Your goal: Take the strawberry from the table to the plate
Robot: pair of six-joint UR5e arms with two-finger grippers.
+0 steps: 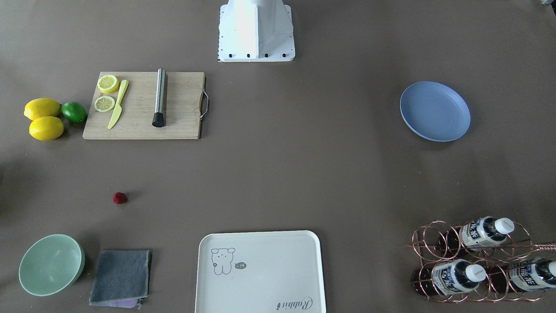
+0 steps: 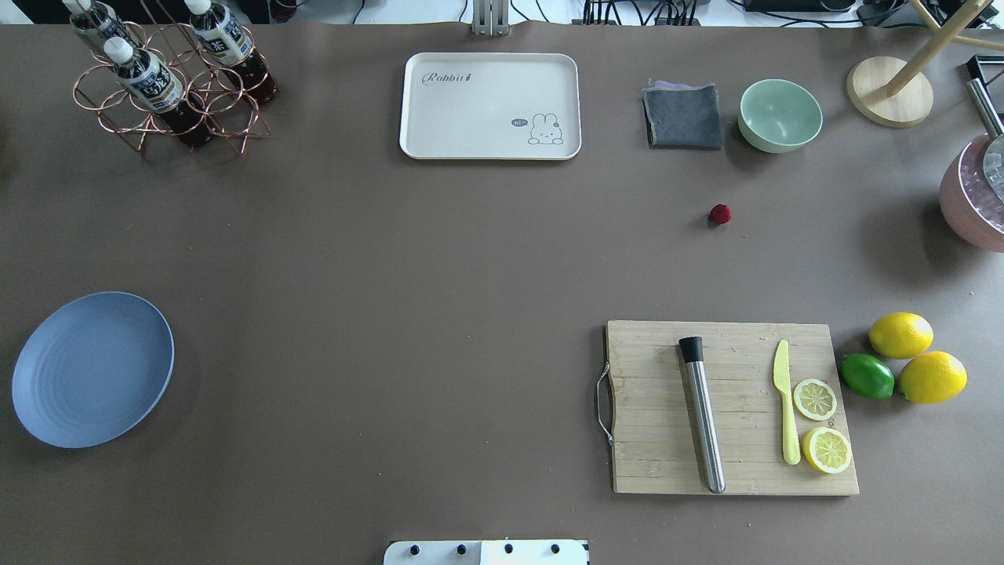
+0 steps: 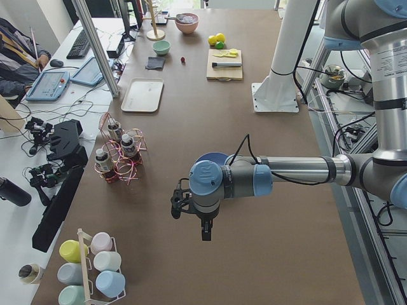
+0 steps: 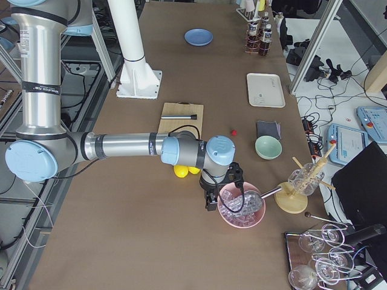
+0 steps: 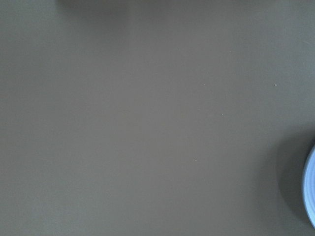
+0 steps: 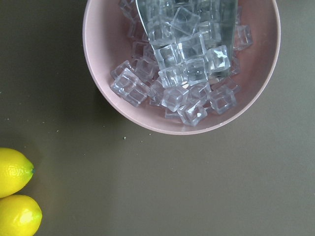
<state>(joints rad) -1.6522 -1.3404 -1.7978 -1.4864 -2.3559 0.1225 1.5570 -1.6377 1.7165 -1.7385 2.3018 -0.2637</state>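
Observation:
The strawberry (image 1: pixel 119 198) (image 2: pixel 720 213) (image 4: pixel 233 132) lies alone on the brown table (image 1: pixel 278 174), between the mint bowl and the cutting board. Far across the table rests the blue plate (image 1: pixel 435 111) (image 2: pixel 92 369), with nothing on it; its rim (image 5: pixel 311 191) shows in the left wrist view. My left gripper (image 3: pixel 206 234) hangs above the table beside the plate (image 3: pixel 213 157). My right gripper (image 4: pixel 208 202) hovers at the edge of a pink bowl of ice, well away from the strawberry. Both grippers show only in the side views, so I cannot tell whether they are open or shut.
A cutting board (image 2: pixel 733 408) carries a steel muddler, a yellow knife and lemon slices. Two lemons (image 2: pixel 918 357) and a lime (image 2: pixel 867 376) sit beside it. A mint bowl (image 2: pixel 780 114), grey cloth (image 2: pixel 682 116), white tray (image 2: pixel 490 106), bottle rack (image 2: pixel 169 78) and pink ice bowl (image 6: pixel 182 64) also stand here.

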